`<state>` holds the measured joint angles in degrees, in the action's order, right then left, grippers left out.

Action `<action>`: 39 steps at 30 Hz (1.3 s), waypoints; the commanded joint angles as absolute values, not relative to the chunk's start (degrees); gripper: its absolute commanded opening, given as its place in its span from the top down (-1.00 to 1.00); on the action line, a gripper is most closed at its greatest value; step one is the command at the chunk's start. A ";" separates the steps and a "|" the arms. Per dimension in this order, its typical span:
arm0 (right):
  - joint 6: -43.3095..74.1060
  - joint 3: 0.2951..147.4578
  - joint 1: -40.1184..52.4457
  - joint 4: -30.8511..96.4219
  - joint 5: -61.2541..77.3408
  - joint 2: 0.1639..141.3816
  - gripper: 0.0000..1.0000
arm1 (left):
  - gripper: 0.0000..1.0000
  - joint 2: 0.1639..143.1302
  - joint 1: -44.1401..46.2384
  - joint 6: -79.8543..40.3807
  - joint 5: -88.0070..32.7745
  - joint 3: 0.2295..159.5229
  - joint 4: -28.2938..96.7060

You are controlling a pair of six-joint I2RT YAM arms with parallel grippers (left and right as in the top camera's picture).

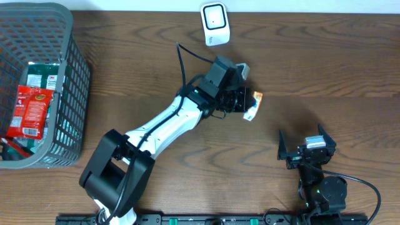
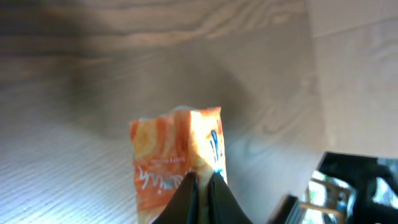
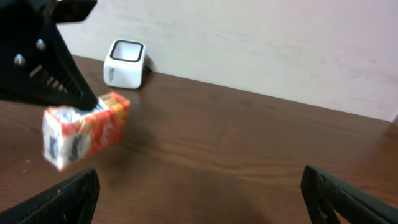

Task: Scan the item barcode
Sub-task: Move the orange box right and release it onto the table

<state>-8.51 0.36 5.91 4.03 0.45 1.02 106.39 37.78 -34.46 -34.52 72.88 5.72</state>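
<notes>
- Where the arms are mounted, nearest, the right tool [image 1: 302,134] stands spread wide, gripping nothing.
- Mid-table [image 1: 312,62]: left tool [image 2: 202,182] pinches orange packet [image 2: 177,149], lifted clear of surface.
- Far edge: white scanner [image 1: 214,24], apart from packet.

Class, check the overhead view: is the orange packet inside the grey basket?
No, the orange packet is pinched by the left gripper mid-scene, well apart from the basket.
</notes>
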 commanded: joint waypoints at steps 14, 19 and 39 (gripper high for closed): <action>-9.28 0.32 6.09 4.29 0.71 0.75 -0.98 | 0.86 112.62 36.93 -36.29 -38.41 68.34 -0.93; -9.28 0.32 6.09 4.29 0.71 0.75 -0.98 | 0.86 117.16 36.38 -36.27 -43.88 68.34 -6.72; -9.28 0.32 6.11 4.29 0.71 0.75 -0.98 | -0.19 117.16 35.42 -31.33 -45.36 68.38 -5.85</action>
